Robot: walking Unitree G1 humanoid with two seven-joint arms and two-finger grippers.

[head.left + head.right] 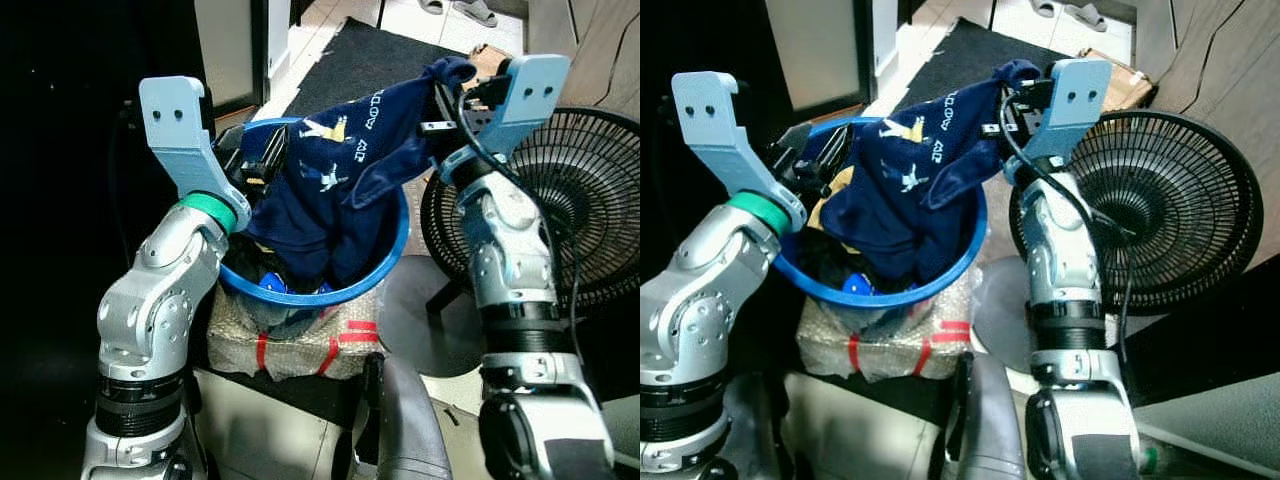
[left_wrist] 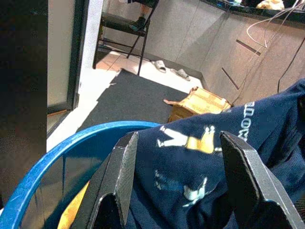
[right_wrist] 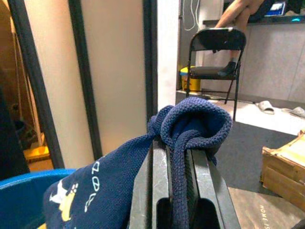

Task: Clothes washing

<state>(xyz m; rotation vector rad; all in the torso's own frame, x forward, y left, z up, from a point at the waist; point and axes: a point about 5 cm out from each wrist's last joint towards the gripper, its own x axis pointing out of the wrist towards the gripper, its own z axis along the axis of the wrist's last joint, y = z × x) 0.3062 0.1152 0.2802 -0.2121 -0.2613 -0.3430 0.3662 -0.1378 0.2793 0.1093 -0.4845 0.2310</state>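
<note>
Left eye view, item one: a round blue plastic laundry basket (image 1: 385, 268), sitting on a bubble-wrapped parcel with red tape (image 1: 300, 345), packed with dark clothes.

Item two: a navy knitted garment with white lettering and small yellow-and-white figures (image 1: 330, 170), being lifted out of the basket. Its ribbed edge is pinched at the right end effector (image 3: 177, 167), whose two black fingers are clamping narrow on the fabric; the rest is draping down and away from that end effector into the basket, its lower folds resting among the other clothes.

Item three: the left end effector (image 2: 183, 181), fingers standing wide and holding nothing, is hovering at the far rim of the basket with the garment's printed panel lying just beyond its fingertips.

Item four: a black round-grilled floor fan (image 1: 590, 200), just beside the right arm.

Step in hand, as judged: drawing one garment clear of the basket for washing. The next move is probably calling for a higher lift so the trailing folds are coming free, or for the left end effector closing on the hanging cloth to support it, keeping clear of the fan.
</note>
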